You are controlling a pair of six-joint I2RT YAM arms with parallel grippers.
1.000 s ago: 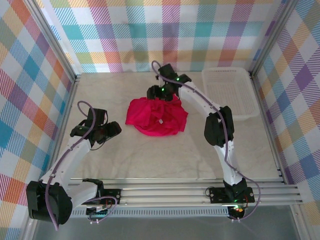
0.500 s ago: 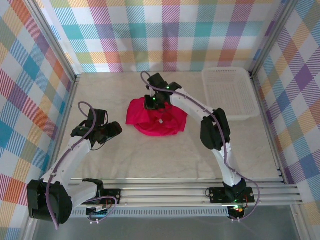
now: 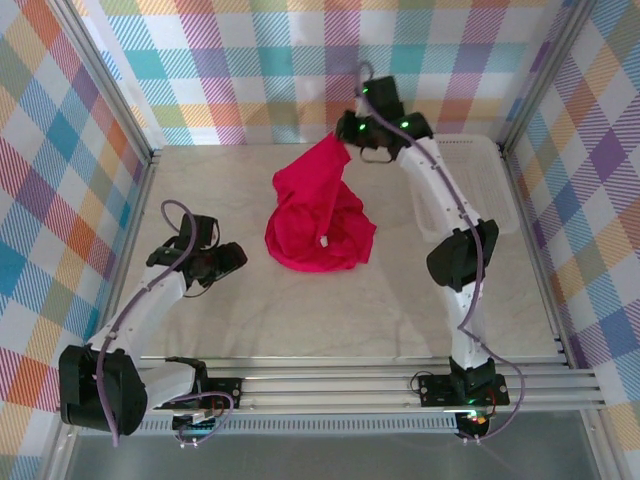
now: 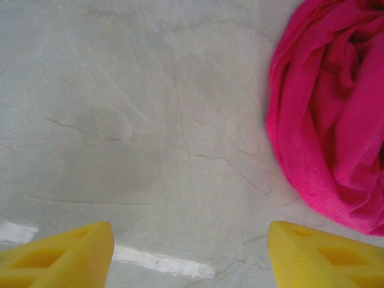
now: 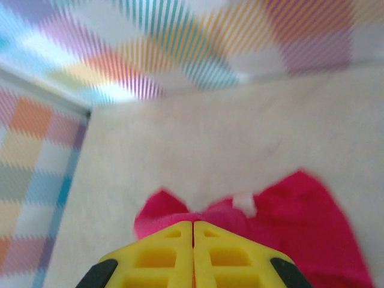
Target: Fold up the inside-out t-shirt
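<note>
The shirt (image 3: 318, 225) lies bunched on the table (image 3: 400, 310), with one edge held up by the right gripper (image 3: 345, 145), which is clamped on it. The left gripper (image 3: 230, 262) stands apart, near the heap. The cloth looks light and limp; I would take it at a hem or shoulder.

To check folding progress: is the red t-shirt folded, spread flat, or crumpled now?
Crumpled, not folded. The t-shirt lies in a heap on the table, and the right tool, jaws shut, holds one end up.
</note>
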